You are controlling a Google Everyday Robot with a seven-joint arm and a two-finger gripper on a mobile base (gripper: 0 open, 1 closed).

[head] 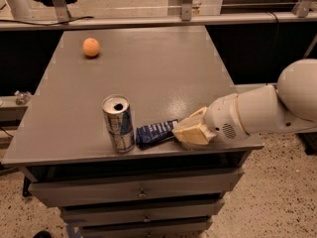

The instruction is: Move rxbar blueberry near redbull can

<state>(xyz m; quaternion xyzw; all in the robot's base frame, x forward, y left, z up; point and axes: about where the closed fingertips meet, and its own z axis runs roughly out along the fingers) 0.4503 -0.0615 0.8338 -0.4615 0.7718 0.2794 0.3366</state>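
Nearest, the grey metal drawers (143,192) with small knobs stack under the front lip of the desk (163,73). On the front edge stands the redbull can (119,124), a slim, upright cylinder of silver and blue with its dark drinking hole facing up. Just to its right lies the rxbar blueberry (155,133), a flat navy wrapper with pale lettering; its left end almost touches the can. The cream plastic end effector (178,133) is releasing the bar's right end, low over the desk's front right corner. Behind it, the smooth white arm (257,110) swells into a rounded joint. The desk top is matte grey with a faint sheen. A round orange (91,47) sits far back on the left. A pale rail (148,21) runs behind, over speckled floor (277,192).
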